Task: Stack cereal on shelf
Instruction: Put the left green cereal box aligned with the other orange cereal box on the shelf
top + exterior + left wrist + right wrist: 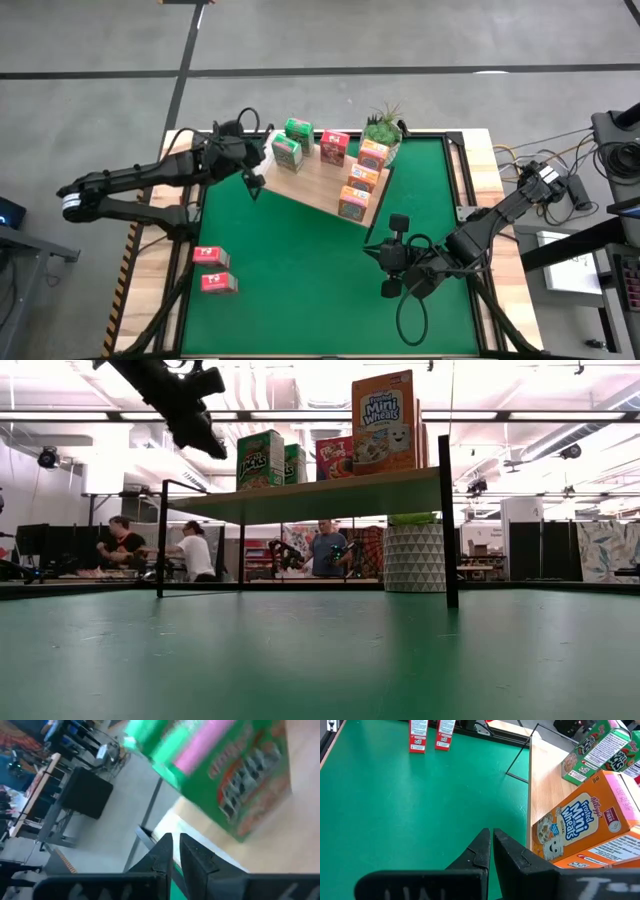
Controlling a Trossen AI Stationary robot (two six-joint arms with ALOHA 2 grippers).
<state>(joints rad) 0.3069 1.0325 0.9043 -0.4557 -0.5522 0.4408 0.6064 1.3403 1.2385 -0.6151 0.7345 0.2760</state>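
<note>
cereal boxes sit in two groups: six on the shelf (318, 180), a light-wood board angled across the far part of the green mat (300, 270), and two pink-red boxes (211, 257) lying on the mat near its left edge, well apart from the shelf. on the shelf, two green boxes (292, 141) stand at the far left end, a pink-red one (334, 148) beside them, and three orange boxes (362, 178) run in a line down the right side. a potted plant (383, 127) stands at the shelf's far right corner. the left gripper (254, 184) hovers at the shelf's left edge, just beside the green boxes, fingers pressed together and holding nothing. the right gripper (378, 246) rests low over the mat near the shelf's near corner, fingers also pressed together and empty.
</note>
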